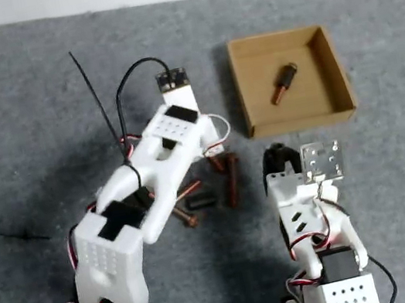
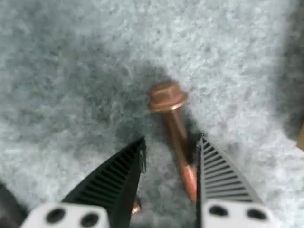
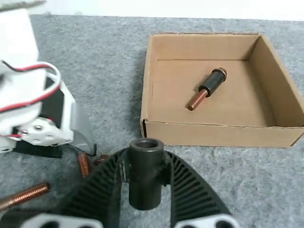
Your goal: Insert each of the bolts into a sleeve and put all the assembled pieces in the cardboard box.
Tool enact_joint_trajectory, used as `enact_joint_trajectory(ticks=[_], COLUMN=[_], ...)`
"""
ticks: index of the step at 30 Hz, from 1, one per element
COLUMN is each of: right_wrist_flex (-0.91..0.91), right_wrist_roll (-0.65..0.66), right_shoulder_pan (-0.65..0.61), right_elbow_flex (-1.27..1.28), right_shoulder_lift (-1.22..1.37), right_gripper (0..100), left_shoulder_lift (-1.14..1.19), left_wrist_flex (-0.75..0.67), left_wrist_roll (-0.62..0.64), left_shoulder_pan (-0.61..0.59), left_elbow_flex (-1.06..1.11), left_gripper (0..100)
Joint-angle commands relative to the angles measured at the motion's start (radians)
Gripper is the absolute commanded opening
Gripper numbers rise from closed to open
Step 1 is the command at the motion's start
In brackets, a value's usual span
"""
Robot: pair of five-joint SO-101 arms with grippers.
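The cardboard box [image 1: 300, 123] sits toward the far edge of the tabletop [image 1: 11, 91], right of centre. One assembled piece [image 1: 283, 83] lies in it near the middle of its floor. Just before the box's near-left corner, the right gripper [image 3: 145, 156] clasps a sleeve [image 3: 145, 183] between its fingers. Left of that, around the tabletop's middle, loose bolts [image 1: 231, 180] and a loose sleeve [image 1: 199, 201] lie close together. The left gripper [image 2: 171, 139] hangs over one bolt [image 2: 167, 97], whose shank lies between its parted fingers.

A grey, carpet-like surface [image 1: 11, 91] carries an open cardboard box [image 1: 300, 123] toward its far side. A loose cluster of copper bolts [image 1: 231, 182] and one black sleeve [image 1: 200, 201] lie near the middle. A thin black tie [image 1: 13, 233] lies well apart from them.
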Motion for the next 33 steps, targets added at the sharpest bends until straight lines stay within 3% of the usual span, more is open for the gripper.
enact_joint_trajectory(ticks=[1,11,15,26,33], right_wrist_flex=[-0.012,-0.05,-0.05,-0.051,-0.056], right_wrist_roll=[0.015,0.015,0.015,0.015,0.014], right_shoulder_pan=[0.01,0.01,0.01,0.01,0.008], right_elbow_flex=[-0.013,-0.012,-0.012,-0.012,-0.012], right_shoulder_lift=[-0.016,-0.013,-0.013,-0.016,-0.016], right_gripper=[0.4,0.4,0.4,0.4,0.4], left_shoulder_lift=[0.022,0.071,0.071,0.062,-0.058], left_wrist_flex=[0.005,0.005,0.005,0.003,-0.003], left_wrist_roll=[0.031,0.08,0.072,-0.143,-0.195], left_shoulder_pan=[-0.01,-0.047,-0.054,-0.007,0.018], left_elbow_flex=[-0.073,-0.12,-0.117,-0.12,-0.056], left_gripper=[17,16,2,0,0])
